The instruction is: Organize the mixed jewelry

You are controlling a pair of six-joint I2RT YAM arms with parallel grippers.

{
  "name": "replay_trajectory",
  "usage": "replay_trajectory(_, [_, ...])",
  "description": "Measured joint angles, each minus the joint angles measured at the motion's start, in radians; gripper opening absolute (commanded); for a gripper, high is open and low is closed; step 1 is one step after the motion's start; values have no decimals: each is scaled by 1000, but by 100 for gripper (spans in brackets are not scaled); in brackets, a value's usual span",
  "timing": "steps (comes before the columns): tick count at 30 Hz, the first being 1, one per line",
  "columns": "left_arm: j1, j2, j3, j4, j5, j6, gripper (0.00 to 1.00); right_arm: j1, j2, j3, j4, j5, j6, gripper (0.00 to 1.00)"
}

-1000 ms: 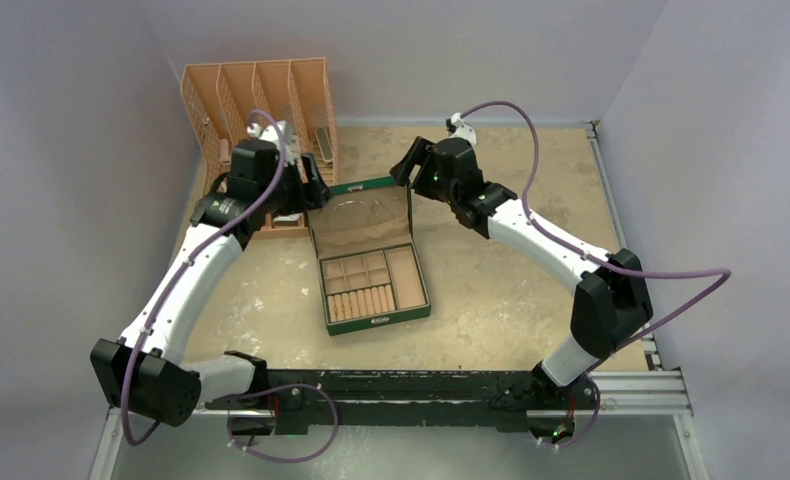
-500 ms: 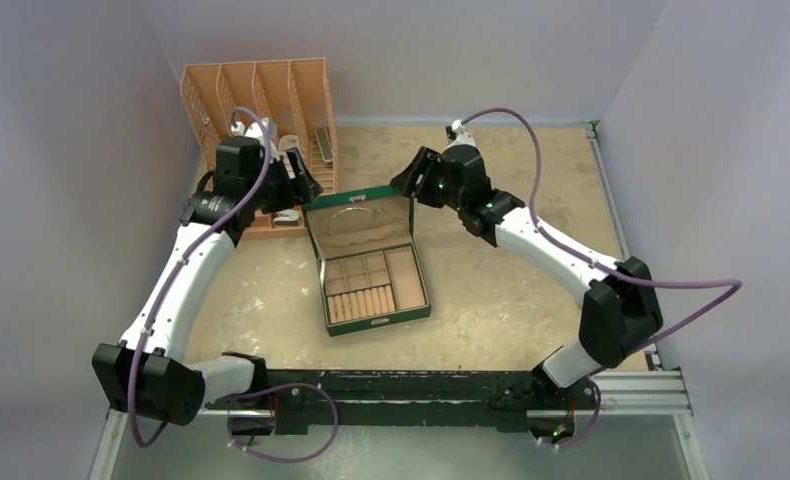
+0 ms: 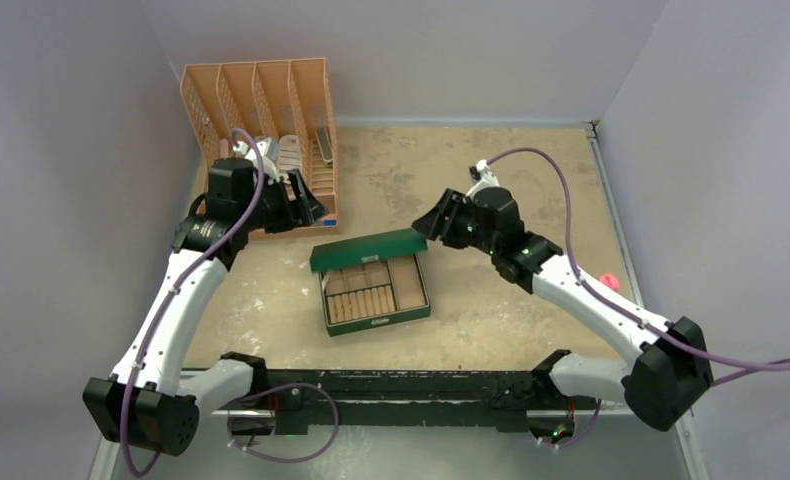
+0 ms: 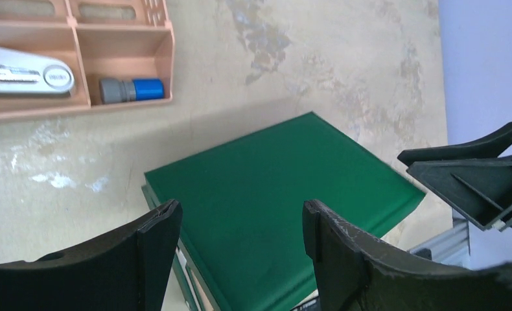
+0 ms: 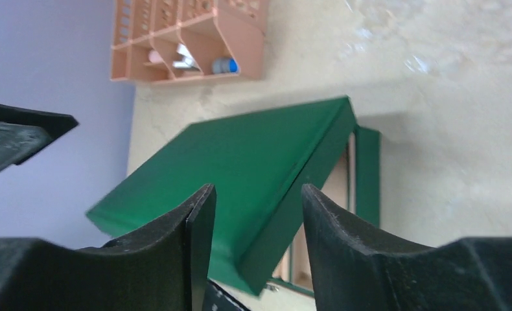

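The green box (image 3: 376, 300) gapes toward the near edge, lid (image 3: 368, 250) half-lowered.

No legible text, brand, number or sign anywhere. Grey oval badge on white stapler-like item (image 4: 26, 71) in orange organizer (image 4: 166, 61), too blurred to read. Small pale plate on front wall of green box (image 3: 351, 327), too tiny to read.

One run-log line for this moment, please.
box lid half shut over green box | left gripper open, empty, facing lid | right gripper open, beside lid | jewelry not visible
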Motion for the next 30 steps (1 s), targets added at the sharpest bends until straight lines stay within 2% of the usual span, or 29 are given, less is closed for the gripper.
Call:
replay_trajectory(3, [0, -31, -36, -32, 28, -2, 68, -5, -56, -58, -55, -5, -3, 48])
replay_trajectory(6, [0, -72, -72, -69, 56, -18, 68, -5, -108, -91, -108, -4, -5, 49])
replay_trajectory(11, [0, -150, -146, -106, 103, -69, 69, -5, -181, -105, -140, -7, -11, 62])
replay_trajectory(15, [0, -165, -215, -143, 137, -121, 69, -5, -142, -113, -128, -56, -45, 66])
replay_trajectory(21, [0, -145, -330, -188, 166, -192, 69, 12, -36, -187, -129, -106, -85, 66])
replay_trajectory(26, [0, -92, -350, -192, 177, -212, 69, 37, -36, -290, -95, -164, -83, 65])
replay_trajectory(30, [0, -52, -363, -173, 180, -233, 64, 42, -40, -323, -37, -196, -81, 63])
